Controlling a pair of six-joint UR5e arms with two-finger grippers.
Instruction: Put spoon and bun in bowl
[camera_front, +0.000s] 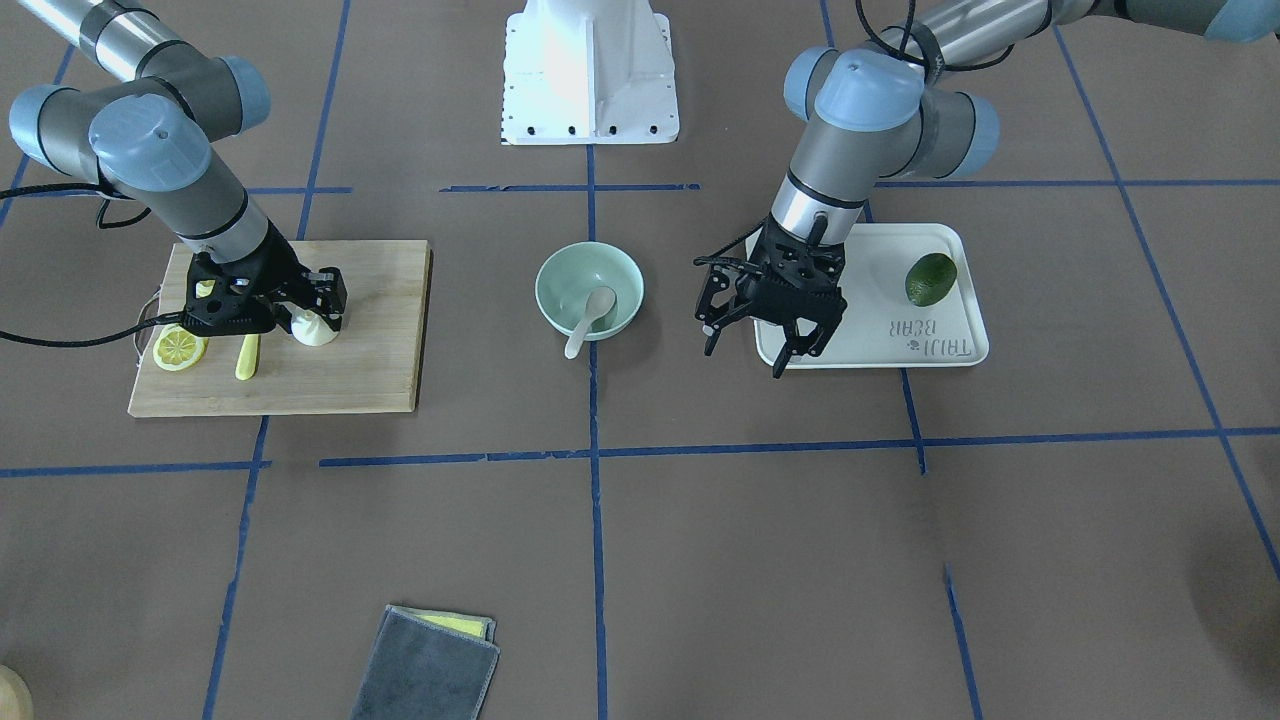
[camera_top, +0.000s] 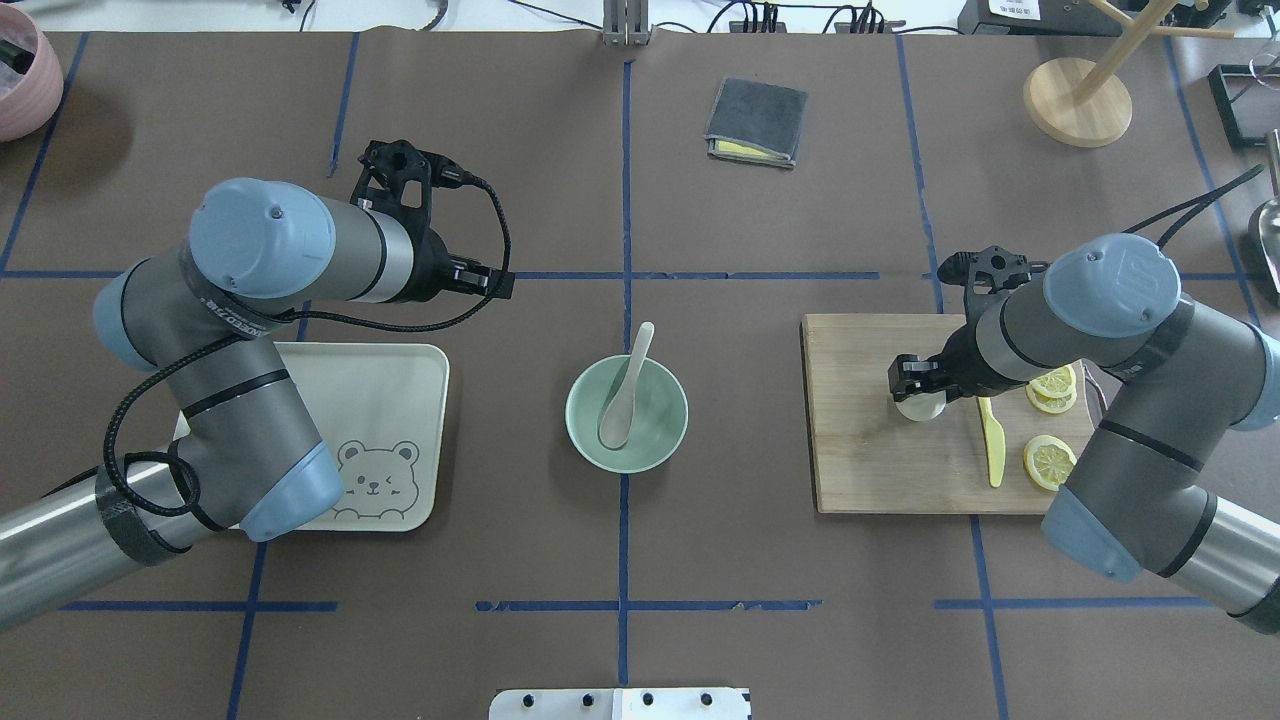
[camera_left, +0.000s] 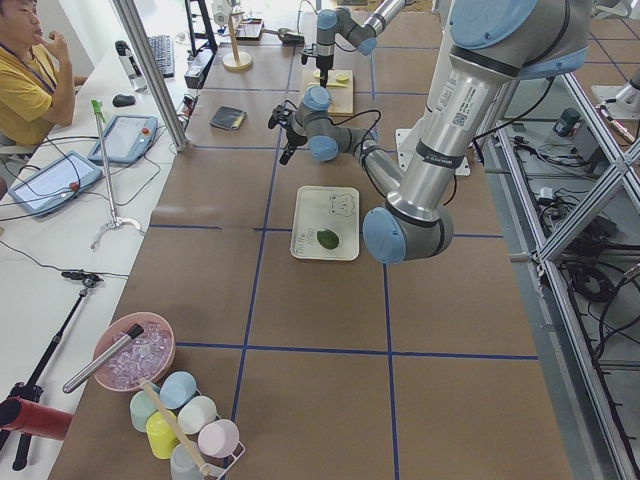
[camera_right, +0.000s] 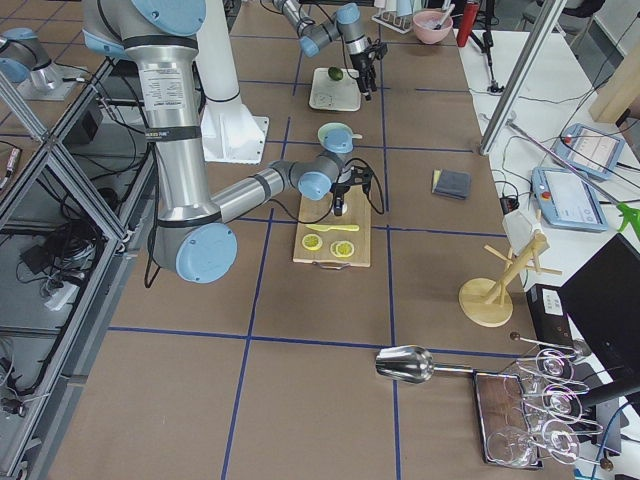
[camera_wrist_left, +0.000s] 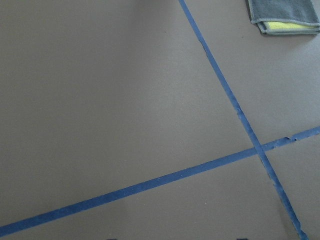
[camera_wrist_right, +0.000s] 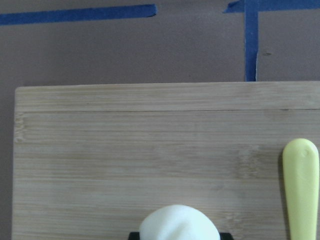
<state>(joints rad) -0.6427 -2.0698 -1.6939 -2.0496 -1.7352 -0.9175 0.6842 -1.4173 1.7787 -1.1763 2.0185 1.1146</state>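
Observation:
The off-white spoon (camera_front: 590, 315) lies in the mint-green bowl (camera_front: 556, 272) at the table's centre, with its handle out over the rim; both also show in the overhead view, the spoon (camera_top: 625, 395) and the bowl (camera_top: 662, 440). The white bun (camera_front: 318, 331) sits on the wooden cutting board (camera_front: 385, 330). My right gripper (camera_front: 316, 312) is down over the bun, its fingers part open and not yet closed on it; the right wrist view shows the bun (camera_wrist_right: 179, 223) between them. My left gripper (camera_front: 745, 357) is open and empty, above the table beside the white tray (camera_front: 945, 345).
Lemon slices (camera_front: 180, 348) and a yellow knife (camera_front: 247, 357) lie on the board beside the bun. An avocado (camera_front: 930, 278) sits on the tray. A folded grey cloth (camera_top: 757, 122) lies at the far side. A wooden stand (camera_top: 1078, 100) stands at the far right.

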